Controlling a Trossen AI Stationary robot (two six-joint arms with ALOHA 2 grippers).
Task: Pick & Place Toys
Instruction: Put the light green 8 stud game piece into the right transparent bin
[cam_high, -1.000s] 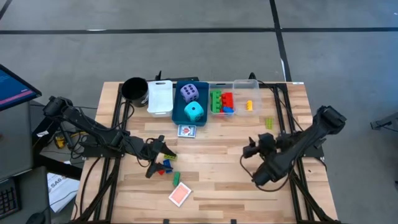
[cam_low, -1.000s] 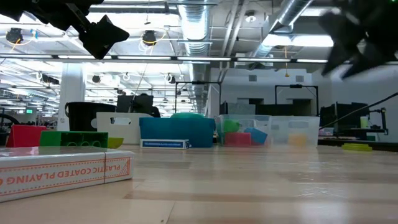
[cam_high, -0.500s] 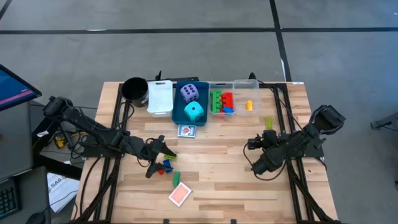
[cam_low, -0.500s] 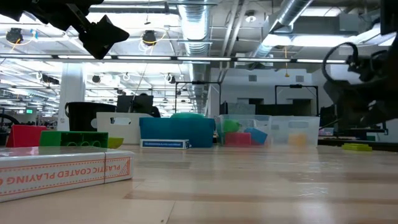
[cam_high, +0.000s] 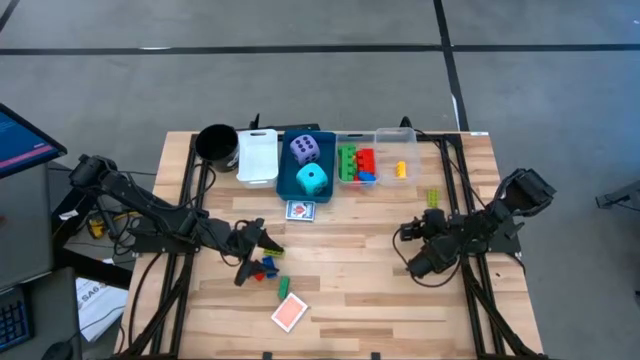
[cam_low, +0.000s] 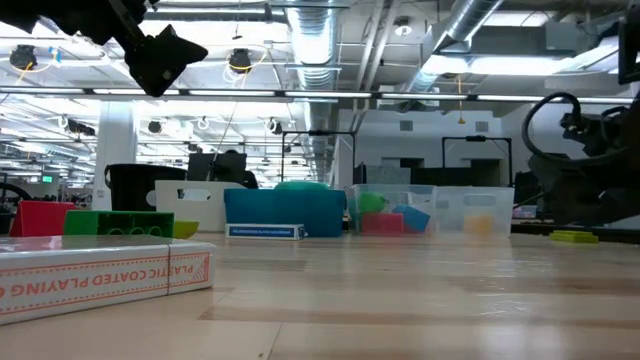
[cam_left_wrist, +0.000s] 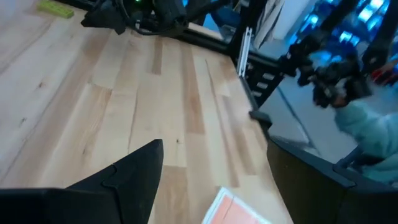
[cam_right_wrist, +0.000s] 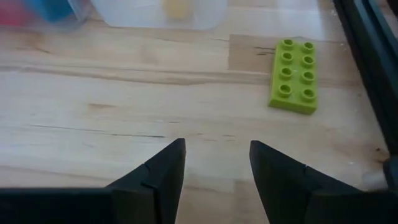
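Loose toys lie near the front left of the table: a red and a blue brick (cam_high: 266, 267), a green brick (cam_high: 283, 285) and a red card box (cam_high: 290, 313). My left gripper (cam_high: 262, 243) hovers open above these bricks, touching nothing. A blue card box (cam_high: 300, 211) lies near the bins. A lime brick (cam_right_wrist: 293, 85) lies flat at the right, ahead of my right gripper (cam_right_wrist: 216, 158), which is open and low over bare wood (cam_high: 407, 232). A purple die (cam_high: 305, 150) and a cyan die (cam_high: 313, 180) sit in the blue bin (cam_high: 284, 183).
Along the far edge stand a black cup (cam_high: 216, 143), a white bin (cam_high: 258, 155), the blue bin and clear bins (cam_high: 378, 135) holding green, red and yellow bricks. Bare wood lies between the two arms. A person's sleeve (cam_left_wrist: 367, 124) shows beyond the table edge.
My right gripper has come down toward the table at the right side, its wrist folding in and tipping further downward. The toys have stayed where they were.
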